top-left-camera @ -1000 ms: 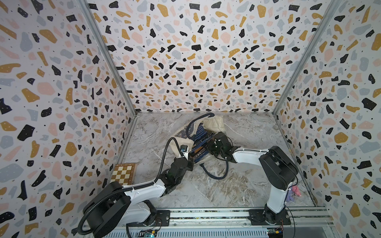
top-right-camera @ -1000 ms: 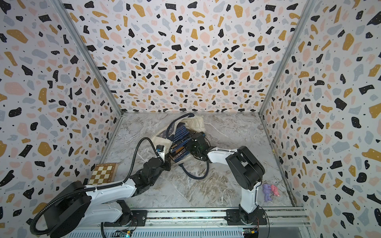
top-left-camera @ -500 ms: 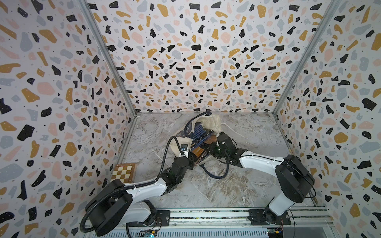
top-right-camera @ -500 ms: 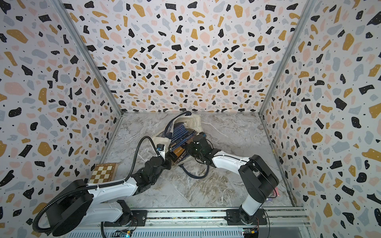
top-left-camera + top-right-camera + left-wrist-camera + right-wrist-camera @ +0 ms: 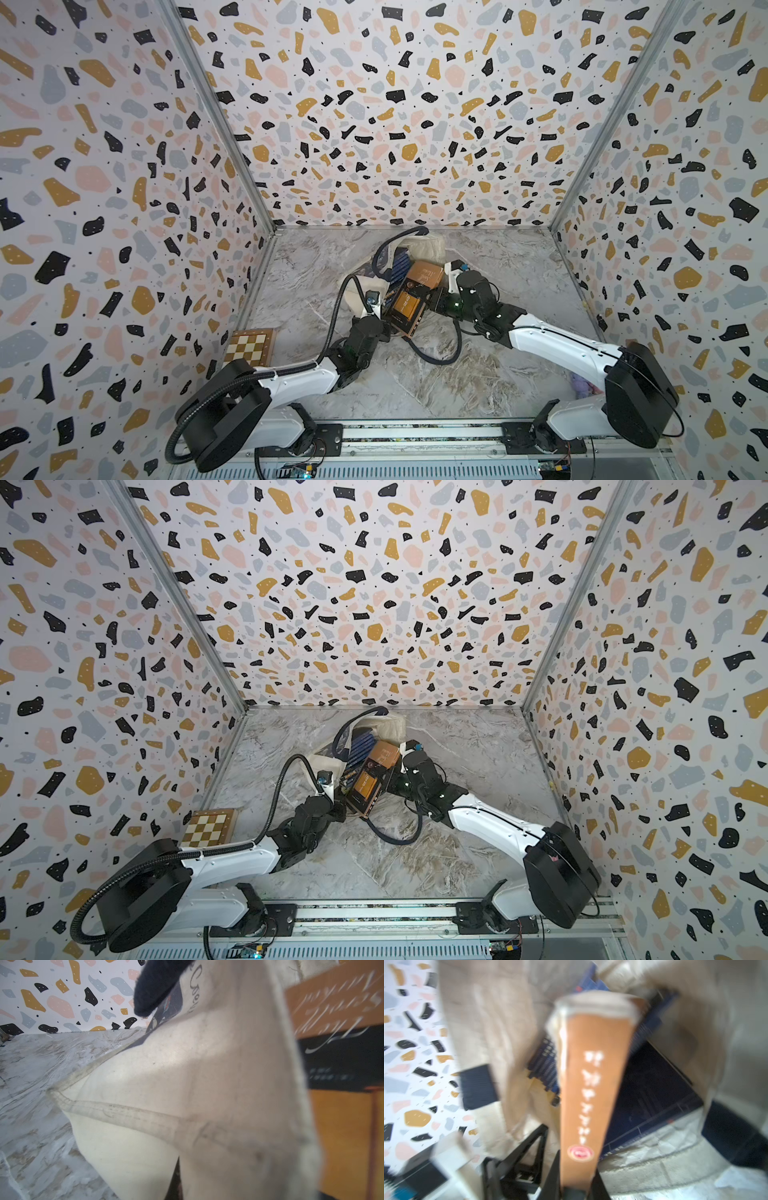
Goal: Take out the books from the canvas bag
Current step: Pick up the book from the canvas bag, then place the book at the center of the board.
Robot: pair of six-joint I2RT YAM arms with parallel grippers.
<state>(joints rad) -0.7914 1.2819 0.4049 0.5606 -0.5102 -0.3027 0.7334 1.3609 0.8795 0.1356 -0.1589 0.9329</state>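
The cream canvas bag (image 5: pixel 424 245) (image 5: pixel 390 727) lies slumped at the middle back of the floor, mouth toward the arms. Navy books (image 5: pixel 399 266) (image 5: pixel 361 746) (image 5: pixel 650 1093) show inside it. An orange-and-black book (image 5: pixel 411 291) (image 5: pixel 370 777) sticks out of the mouth, tilted. My right gripper (image 5: pixel 436 301) (image 5: pixel 390 783) (image 5: pixel 577 1167) is shut on the lower end of its orange spine (image 5: pixel 591 1084). My left gripper (image 5: pixel 384 322) (image 5: pixel 340 808) (image 5: pixel 176 1184) is shut on the bag's cream cloth (image 5: pixel 187 1084), which hides its jaws.
A wooden chessboard box (image 5: pixel 251 347) (image 5: pixel 210 827) sits by the left wall. One navy bag handle (image 5: pixel 436 359) (image 5: pixel 395 839) loops on the floor between the arms. A small purple toy (image 5: pixel 584 384) lies behind the right arm near the right wall.
The right gripper has drawn the orange-and-black book up and partly out of the bag, and the right arm has stretched out toward the right. The left arm has stayed put.
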